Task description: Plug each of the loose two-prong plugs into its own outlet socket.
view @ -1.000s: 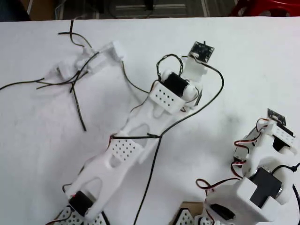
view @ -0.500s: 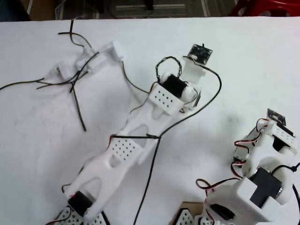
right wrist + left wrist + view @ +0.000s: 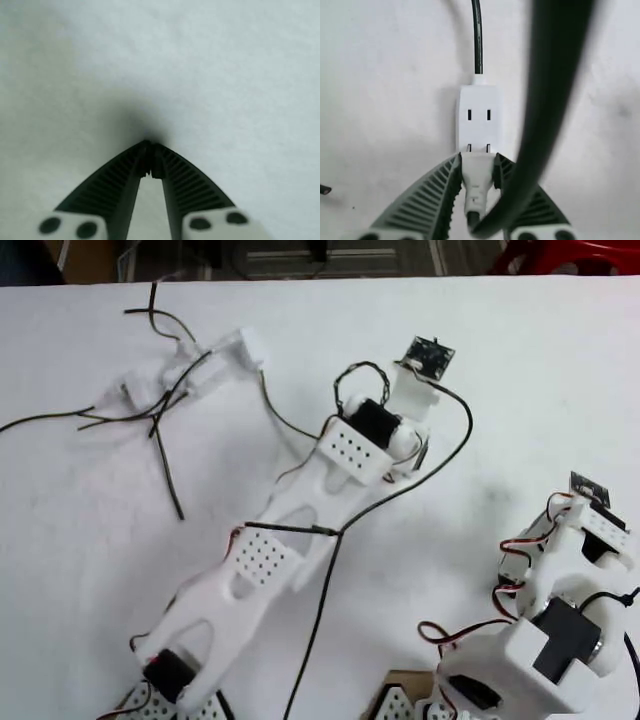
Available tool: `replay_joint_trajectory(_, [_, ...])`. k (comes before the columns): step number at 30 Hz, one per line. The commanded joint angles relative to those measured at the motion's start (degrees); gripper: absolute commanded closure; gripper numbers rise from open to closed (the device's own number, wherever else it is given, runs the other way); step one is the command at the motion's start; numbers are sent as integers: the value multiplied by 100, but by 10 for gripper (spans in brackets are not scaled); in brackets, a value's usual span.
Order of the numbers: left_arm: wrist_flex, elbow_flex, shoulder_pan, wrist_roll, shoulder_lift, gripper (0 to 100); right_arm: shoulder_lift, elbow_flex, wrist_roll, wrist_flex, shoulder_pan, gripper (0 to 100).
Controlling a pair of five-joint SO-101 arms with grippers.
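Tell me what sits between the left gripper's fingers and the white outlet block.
In the left wrist view, the white plug, held by the left gripper, spans it, front against the outlet block.

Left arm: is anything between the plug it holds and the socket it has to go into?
Nothing visible does. The plug in the left jaws sits right at the near end of the outlet block, at its nearest pair of slots. A black cable crosses close to the camera, beside that path, not in it.

end effector point(image 3: 477, 157) clamped on white plug point(image 3: 477, 181), tip against outlet socket point(image 3: 479, 117) — lower slots
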State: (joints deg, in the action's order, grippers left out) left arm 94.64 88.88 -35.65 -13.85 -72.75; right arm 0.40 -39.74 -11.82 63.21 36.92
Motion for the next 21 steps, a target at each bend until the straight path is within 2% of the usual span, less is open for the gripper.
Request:
replay_joint_trajectory(1, [466, 62, -92, 62, -22, 976, -22, -26, 0, -145, -75, 981])
replay_joint_trajectory(7, [642, 158, -57, 70, -48, 976, -22, -26, 0, -145, -75, 981])
replay_joint_trajectory(17, [-26, -35, -57, 299, -277, 976, -22, -26, 0, -145, -57, 981])
replay_joint_trajectory(21, [158, 369, -48, 466, -347, 976, -22, -26, 0, -145, -57, 981])
